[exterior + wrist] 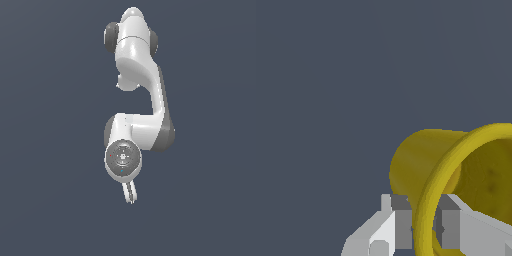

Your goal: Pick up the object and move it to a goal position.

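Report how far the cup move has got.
Done: the gripper has the yellow cup, one finger on each side of its rim wall. In hand: carrying it, judging by the wrist view; the exterior view hides the cup. Left: delivery; no goal marker shows.

Simulator void (featureless slate-grey backdrop), no furnishings

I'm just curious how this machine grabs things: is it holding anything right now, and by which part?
Yes: the gripper holds the mustard-yellow cup by its rim, with one finger outside the wall and the other inside.
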You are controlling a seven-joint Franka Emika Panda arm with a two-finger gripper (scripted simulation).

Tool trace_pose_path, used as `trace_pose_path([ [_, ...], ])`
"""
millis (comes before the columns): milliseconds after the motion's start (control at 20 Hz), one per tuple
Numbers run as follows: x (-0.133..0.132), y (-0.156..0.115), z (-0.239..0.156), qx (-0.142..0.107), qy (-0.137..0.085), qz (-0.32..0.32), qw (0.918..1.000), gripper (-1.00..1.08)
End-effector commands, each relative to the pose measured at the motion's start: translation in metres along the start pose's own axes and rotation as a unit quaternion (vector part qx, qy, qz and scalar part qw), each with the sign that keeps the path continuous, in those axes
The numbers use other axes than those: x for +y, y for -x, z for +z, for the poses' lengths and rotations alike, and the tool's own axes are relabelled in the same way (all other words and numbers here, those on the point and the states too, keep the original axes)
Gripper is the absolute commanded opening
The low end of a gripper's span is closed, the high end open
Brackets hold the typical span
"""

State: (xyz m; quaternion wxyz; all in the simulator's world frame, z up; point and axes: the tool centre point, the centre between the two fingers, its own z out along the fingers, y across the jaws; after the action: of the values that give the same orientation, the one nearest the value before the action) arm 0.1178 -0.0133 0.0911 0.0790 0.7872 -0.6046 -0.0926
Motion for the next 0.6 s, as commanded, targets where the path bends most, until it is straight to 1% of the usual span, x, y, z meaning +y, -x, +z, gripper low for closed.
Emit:
trace_pose_path([
  [0,0.005,0.007,-0.012,0.000,-0.003,0.004,1.0000,-1.00],
  [250,0.021,0.026,-0.037,-0.002,-0.006,0.015,0.9999,-1.00],
  [550,0.045,0.056,-0.077,-0.005,-0.011,0.034,0.9994,-1.00],
])
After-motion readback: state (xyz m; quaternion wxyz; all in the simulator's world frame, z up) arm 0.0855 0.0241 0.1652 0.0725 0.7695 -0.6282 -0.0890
